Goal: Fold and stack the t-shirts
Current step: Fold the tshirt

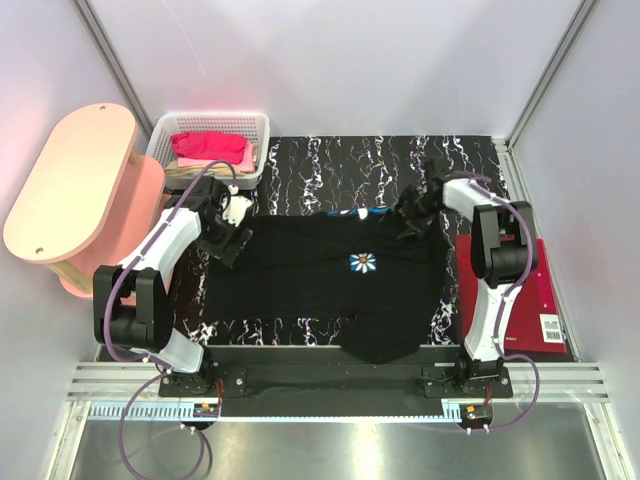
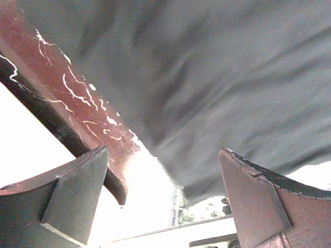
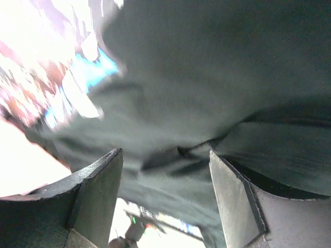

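My black shirt (image 1: 320, 290) lies spread flat on the table (image 1: 330, 165). A pink shirt (image 1: 208, 147) sits bunched in the basket (image 1: 255, 125). My left gripper (image 1: 235, 243) is at the black shirt's left edge, fingers apart. My right gripper (image 1: 410, 224) is at its far right corner, fingers apart too. A small daisy (image 1: 362, 263) shows mid-shirt.

The left fingers (image 2: 77, 191) stood wide apart along the bottom edge; the black t-shirt (image 2: 217, 77), blurred, filled the upper right; a strip of white-streaked worktop (image 2: 67, 88) ran diagonally at left, beside the cloth's edge; glare washed out the lower left.
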Tool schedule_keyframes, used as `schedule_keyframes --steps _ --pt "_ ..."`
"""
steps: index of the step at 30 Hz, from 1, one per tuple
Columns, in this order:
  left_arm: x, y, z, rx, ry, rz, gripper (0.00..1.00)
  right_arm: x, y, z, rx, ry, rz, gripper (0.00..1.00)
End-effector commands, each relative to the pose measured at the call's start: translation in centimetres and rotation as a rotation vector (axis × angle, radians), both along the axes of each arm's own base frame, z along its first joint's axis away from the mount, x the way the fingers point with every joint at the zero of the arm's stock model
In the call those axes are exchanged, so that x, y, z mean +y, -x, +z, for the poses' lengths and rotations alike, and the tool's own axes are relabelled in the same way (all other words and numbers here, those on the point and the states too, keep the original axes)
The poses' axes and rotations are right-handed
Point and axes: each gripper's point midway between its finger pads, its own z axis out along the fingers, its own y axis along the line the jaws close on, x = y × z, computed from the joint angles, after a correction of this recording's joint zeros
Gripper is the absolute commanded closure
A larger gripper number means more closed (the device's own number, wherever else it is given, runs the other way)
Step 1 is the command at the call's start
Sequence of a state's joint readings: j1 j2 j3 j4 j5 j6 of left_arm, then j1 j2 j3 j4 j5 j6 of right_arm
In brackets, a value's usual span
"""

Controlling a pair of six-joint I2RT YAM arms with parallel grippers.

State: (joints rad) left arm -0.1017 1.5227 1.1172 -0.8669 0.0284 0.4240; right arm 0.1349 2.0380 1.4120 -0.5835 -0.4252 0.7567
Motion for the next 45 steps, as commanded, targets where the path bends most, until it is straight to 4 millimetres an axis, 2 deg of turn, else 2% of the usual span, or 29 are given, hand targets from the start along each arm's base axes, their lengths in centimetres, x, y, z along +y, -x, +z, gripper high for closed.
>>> schedule_keyframes --steps 1,4,6,7,9,11,12,13,14,16,17,18,19,20,21,22,23,24,25,26,27,28,31,33,37,41,45 --pt "-0.7 0.0 1.0 -0.034 0.037 -0.04 0.07 -4.4 -2.6 -0.1 0.0 0.103 -0.049 0.24" --pt "-1.0 0.6 0.9 -0.015 0.046 -0.059 0.07 -5.3 -4.8 0.7 -0.026 0.123 -0.043 0.25" --pt "-1.0 1.4 0.7 0.004 0.046 -0.081 0.07 -5.4 -5.1 1.2 -0.031 0.135 -0.026 0.25" --pt "-1.3 1.8 0.9 0.003 0.057 -0.094 0.07 -5.3 -5.3 2.1 -0.044 0.13 -0.025 0.25" --pt "-1.7 3.0 0.6 0.028 0.053 -0.132 0.07 -5.2 -5.1 3.1 -0.073 0.151 -0.014 0.25" --pt "-2.7 4.6 0.6 0.045 0.049 -0.205 0.07 -4.6 -4.3 5.3 -0.132 0.205 0.034 0.25" --pt "-3.0 5.7 0.5 0.068 0.04 -0.238 0.07 -5.4 -4.1 6.0 -0.158 0.286 0.036 0.24" --pt "-3.1 6.3 0.9 0.053 0.019 -0.264 0.07 -5.2 -2.7 8.0 -0.189 0.332 0.058 0.21" --pt "-3.7 7.6 0.4 0.073 -0.003 -0.325 0.07 -3.7 -1.4 8.8 -0.218 0.377 0.121 0.2" --pt "-3.6 8.7 0.7 0.046 -0.057 -0.375 0.06 -3.3 2.1 10.8 -0.26 0.495 0.164 0.19" --pt "-3.3 9.5 0.3 0.055 -0.072 -0.389 0.06 -2.8 3.7 11.2 -0.272 0.527 0.197 0.21" --pt "-3.0 10.0 0.2 0.057 -0.079 -0.394 0.06 -1.2 6.1 11.3 -0.287 0.58 0.261 0.24" --pt "-2.9 10.4 0.4 0.041 -0.077 -0.396 0.06 -1.1 9.1 11.2 -0.291 0.59 0.294 0.27" --pt "-2.5 11.3 -0.3 0.064 -0.084 -0.409 0.06 -0.3 11.1 10.9 -0.285 0.584 0.314 0.28" --pt "-2.3 11.8 -0.6 0.069 -0.087 -0.413 0.05 1.0 14.1 11.5 -0.306 0.566 0.364 0.28" --pt "-2.2 12.3 -0.8 0.069 -0.087 -0.419 0.06 0.9 17.2 9.4 -0.239 0.565 0.379 0.27" --pt "-1.3 13.1 -1.7 0.095 -0.12 -0.418 0.06 0.9 19.1 8.8 -0.213 0.56 0.387 0.26" --pt "-0.9 13.2 -2.0 0.094 -0.143 -0.412 0.06 0.9 21.2 9.1 -0.208 0.523 0.386 0.26" --pt "-0.6 13.2 -2.4 0.093 -0.154 -0.41 0.06 0.8 24.2 7.1 -0.151 0.514 0.424 0.27" --pt "-0.4 13.7 -2.9 0.109 -0.16 -0.412 0.06 1.0 25.6 6.6 -0.114 0.472 0.378 0.26" --pt "-0.4 13.5 -3.2 0.106 -0.16 -0.41 0.06 1.4 27.2 7.0 -0.115 0.408 0.374 0.27" --pt "-0.5 13.5 -3.4 0.112 -0.159 -0.406 0.05 1.0 28.8 6.0 -0.065 0.409 0.344 0.27" --pt "-0.8 13.0 -4.2 0.134 -0.155 -0.403 0.05 0.0 30.6 6.1 -0.037 0.389 0.263 0.26" --pt "-0.9 12.2 -4.5 0.126 -0.164 -0.398 0.06 -0.2 31.0 6.1 -0.033 0.368 0.225 0.25" --pt "-1.1 11.1 -5.3 0.134 -0.176 -0.392 0.05 -0.8 31.9 4.2 0.03 0.393 0.19 0.24" --pt "-1.1 10.2 -6.0 0.133 -0.195 -0.388 0.06 0.1 32.7 2.7 0.065 0.365 0.22 0.23" --pt "-1.3 9.7 -6.8 0.147 -0.195 -0.384 0.06 1.6 34.0 0.8 0.112 0.366 0.36 0.23"
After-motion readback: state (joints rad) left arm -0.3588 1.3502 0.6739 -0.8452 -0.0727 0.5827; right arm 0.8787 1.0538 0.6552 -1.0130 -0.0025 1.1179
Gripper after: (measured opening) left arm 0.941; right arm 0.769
